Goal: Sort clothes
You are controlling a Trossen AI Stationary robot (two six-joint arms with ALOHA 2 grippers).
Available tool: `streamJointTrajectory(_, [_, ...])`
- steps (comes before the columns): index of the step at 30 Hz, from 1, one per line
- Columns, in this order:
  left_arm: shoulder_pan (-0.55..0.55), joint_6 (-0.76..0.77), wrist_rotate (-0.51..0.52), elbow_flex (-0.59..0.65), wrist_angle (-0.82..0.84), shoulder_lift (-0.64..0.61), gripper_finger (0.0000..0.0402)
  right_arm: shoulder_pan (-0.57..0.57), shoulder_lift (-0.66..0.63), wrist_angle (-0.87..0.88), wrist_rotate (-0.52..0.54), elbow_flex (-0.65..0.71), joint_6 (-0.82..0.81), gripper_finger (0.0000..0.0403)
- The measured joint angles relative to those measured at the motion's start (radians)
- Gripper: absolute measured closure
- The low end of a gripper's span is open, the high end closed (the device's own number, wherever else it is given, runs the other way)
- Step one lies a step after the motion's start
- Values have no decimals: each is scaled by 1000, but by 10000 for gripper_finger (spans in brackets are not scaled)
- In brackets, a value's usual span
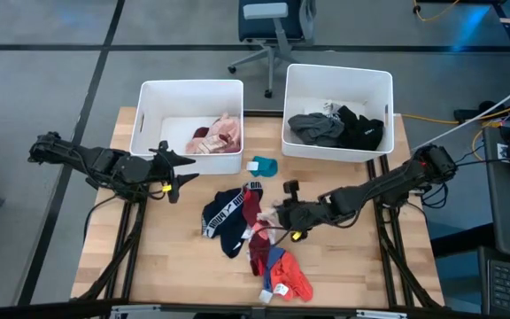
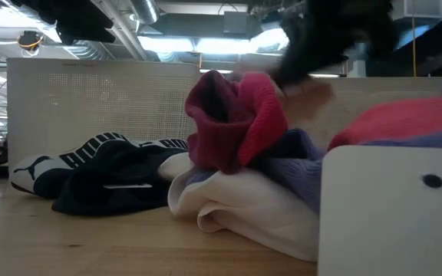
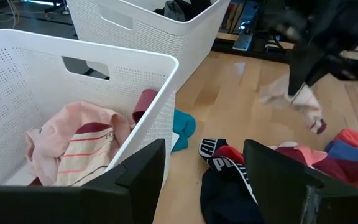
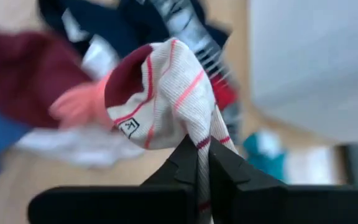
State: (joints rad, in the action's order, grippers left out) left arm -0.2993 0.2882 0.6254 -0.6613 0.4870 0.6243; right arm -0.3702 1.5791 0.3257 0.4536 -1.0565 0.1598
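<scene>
Wooden table [image 1: 175,266] carries two white bins at the far edge: left bin [image 1: 189,97] w/ pink and maroon garments [image 1: 217,136] inside, right bin [image 1: 337,84] w/ grey and black garments [image 1: 339,127]. Both bin walls stand between the table-top heap and the bin floors. Left arm waits near the front corner of the left bin, left gripper [image 1: 181,171] w/ fingers half open, nothing btwn them. Right arm reaches in from the right side to mid-table; right gripper [image 4: 202,155] is clamped tight on a white sock w/ pink stripes and maroon toe [image 4: 166,87], lifted clear above the heap. Heap of clothes [image 1: 255,239] lies mid-table toward the near edge, just below that gripper: black piece w/ white lettered band [image 1: 221,213] on the left side, maroon and red pieces [image 1: 257,232] in the middle, blue and red-orange ones [image 1: 286,276] nearest the front, all overlapping. Small teal piece [image 1: 264,165] sits apart, btwn the two bins, just beside the left bin's corner. Office chair [image 1: 273,27] on the floor beyond the table.
</scene>
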Motion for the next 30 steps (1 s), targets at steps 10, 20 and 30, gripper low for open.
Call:
streamJointTrajectory(10, [0,-1,0,0,0,0,194,131,0,-218,37,-190,303,385])
streamJointTrajectory(20, [0,-19,0,0,-7,0,194,420,6,-646,-400,-220,372,381])
streamJointTrajectory(30, [0,-53,0,0,-22,0,194,591,118,-944,-515,-234,250,379])
